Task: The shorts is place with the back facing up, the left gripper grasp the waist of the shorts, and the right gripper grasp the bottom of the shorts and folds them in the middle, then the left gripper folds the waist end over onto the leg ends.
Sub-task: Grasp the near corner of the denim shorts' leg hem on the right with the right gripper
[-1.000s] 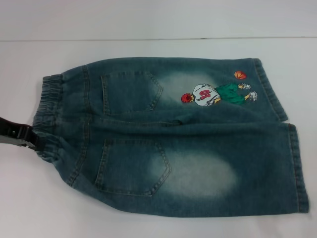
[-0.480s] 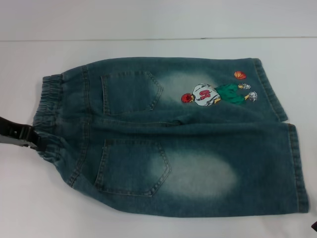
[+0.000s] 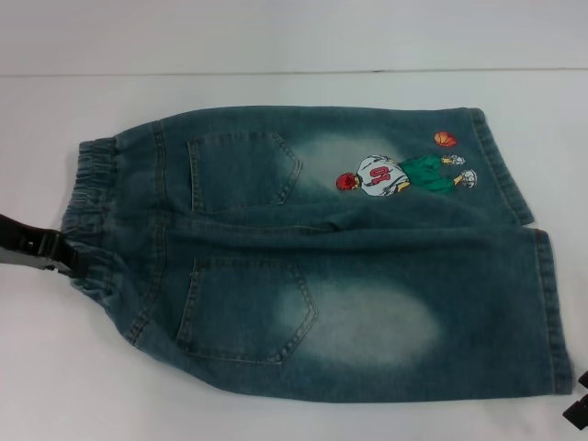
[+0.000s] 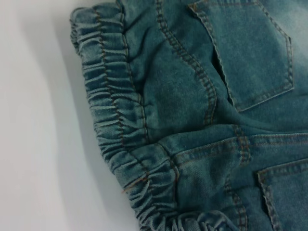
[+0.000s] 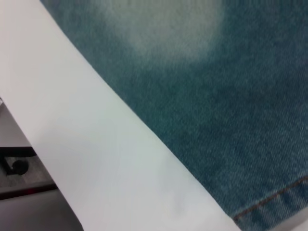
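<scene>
The shorts (image 3: 322, 248) lie flat on the white table (image 3: 276, 46), waist to the left. The left gripper (image 3: 69, 262) touches the waistband edge; the right gripper (image 3: 577, 404) sits by the hem corner. The left grips the waistband; the right is open and empty.

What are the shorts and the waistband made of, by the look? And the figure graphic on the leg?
Shorts: looks like blue denim, washed, with pale faded patches and tan contrast stitching around the back pockets. Waistband: same denim gathered into tight ruffles, so probably elasticated inside. Basketball player graphic: flat, coloured motif; print or embroidery cannot be told. Left gripper sits at the waistband; right gripper is near the leg hem.
</scene>
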You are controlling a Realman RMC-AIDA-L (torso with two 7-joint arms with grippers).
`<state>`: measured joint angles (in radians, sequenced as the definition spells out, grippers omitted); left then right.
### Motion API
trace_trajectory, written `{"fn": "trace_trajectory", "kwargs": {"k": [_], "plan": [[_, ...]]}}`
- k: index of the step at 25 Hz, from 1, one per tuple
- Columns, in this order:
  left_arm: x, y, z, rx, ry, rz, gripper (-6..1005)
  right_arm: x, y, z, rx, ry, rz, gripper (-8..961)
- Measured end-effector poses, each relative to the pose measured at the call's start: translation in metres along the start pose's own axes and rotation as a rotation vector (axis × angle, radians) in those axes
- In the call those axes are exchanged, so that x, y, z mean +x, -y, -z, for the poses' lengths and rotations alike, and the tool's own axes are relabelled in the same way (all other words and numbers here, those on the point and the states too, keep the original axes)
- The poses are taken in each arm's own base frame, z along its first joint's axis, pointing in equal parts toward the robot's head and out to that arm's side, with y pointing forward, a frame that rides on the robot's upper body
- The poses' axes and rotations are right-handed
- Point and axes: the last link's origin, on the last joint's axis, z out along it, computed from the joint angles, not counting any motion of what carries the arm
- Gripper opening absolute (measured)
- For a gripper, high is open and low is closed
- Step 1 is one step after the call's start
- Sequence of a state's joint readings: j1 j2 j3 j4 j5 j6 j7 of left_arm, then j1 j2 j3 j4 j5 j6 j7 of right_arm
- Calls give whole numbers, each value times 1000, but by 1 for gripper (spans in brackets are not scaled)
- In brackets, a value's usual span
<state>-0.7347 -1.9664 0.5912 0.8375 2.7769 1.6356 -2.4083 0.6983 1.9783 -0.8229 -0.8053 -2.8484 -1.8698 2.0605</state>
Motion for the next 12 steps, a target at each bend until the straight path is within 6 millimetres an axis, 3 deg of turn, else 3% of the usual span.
{"fn": "trace_trajectory", "kwargs": {"k": [12], "plan": [[1,0,-1,4,-5,-1,42,-11,-2,-1,12,25,17,790]]}}
